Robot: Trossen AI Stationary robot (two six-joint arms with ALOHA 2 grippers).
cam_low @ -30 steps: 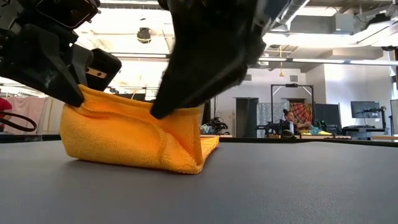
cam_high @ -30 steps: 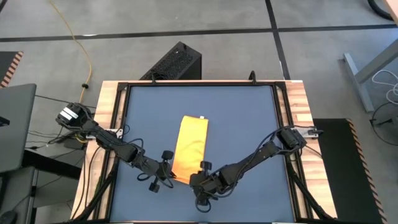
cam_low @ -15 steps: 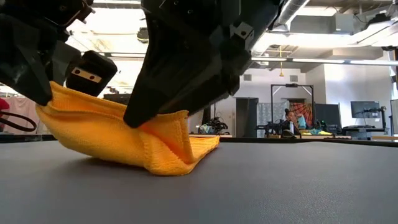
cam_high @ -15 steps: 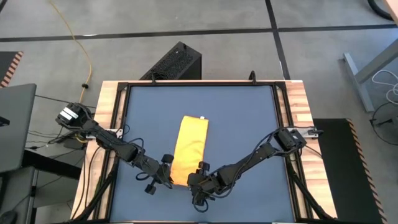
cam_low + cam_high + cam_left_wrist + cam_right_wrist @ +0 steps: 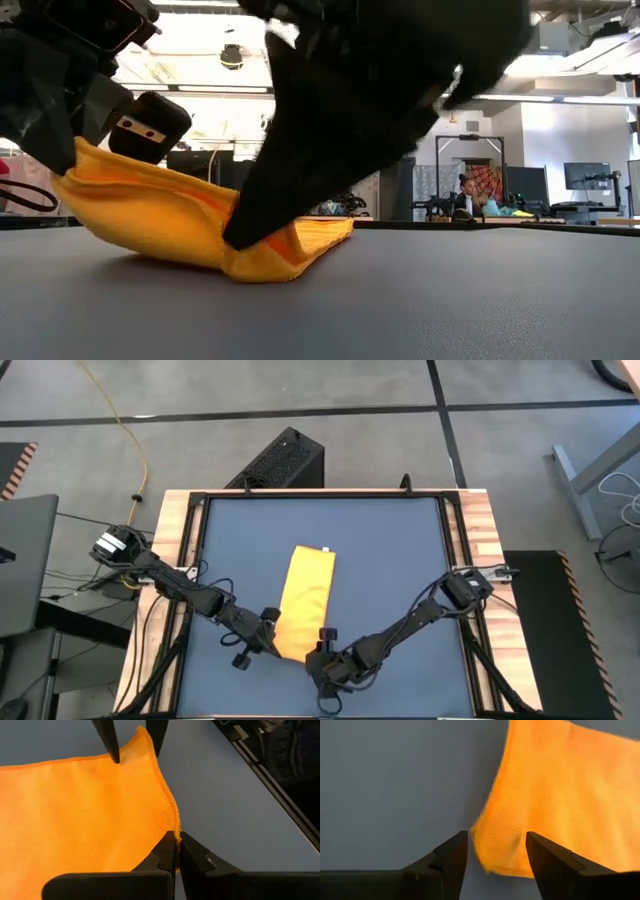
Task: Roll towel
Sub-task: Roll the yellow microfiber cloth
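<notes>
The yellow towel point(image 5: 305, 595) lies lengthwise on the dark table mat, its white tag point(image 5: 324, 549) at the far edge and its far part flat on the mat. My left gripper point(image 5: 268, 643) is shut on the towel's near left corner, which is raised off the mat point(image 5: 85, 170). My right gripper point(image 5: 320, 648) is open, and its fingers stand on either side of the near right corner point(image 5: 495, 852). The right gripper also shows in the left wrist view point(image 5: 132, 742). My left gripper pinches the towel's near left corner at its hemmed edge point(image 5: 173, 822) between its two shut fingers, slanting down from the table's left. The corner is lifted clear, and the cloth sags from it down to the mat point(image 5: 250, 265). My right gripper's open fingers point(image 5: 450, 855) straddle the near right corner; I cannot tell whether they touch it.
The dark mat point(image 5: 400, 560) has free room to the right and far side of the towel. A raised black frame and wooden border point(image 5: 470, 530) run round the mat. The room behind holds a person at a desk point(image 5: 465, 195).
My right gripper has gone toward the table's near edge, and the towel's near right corner, held high a second ago, has sunk low toward the mat. My left gripper has shifted a little toward the near edge, keeping its corner raised. The towel's far part has stayed flat.
</notes>
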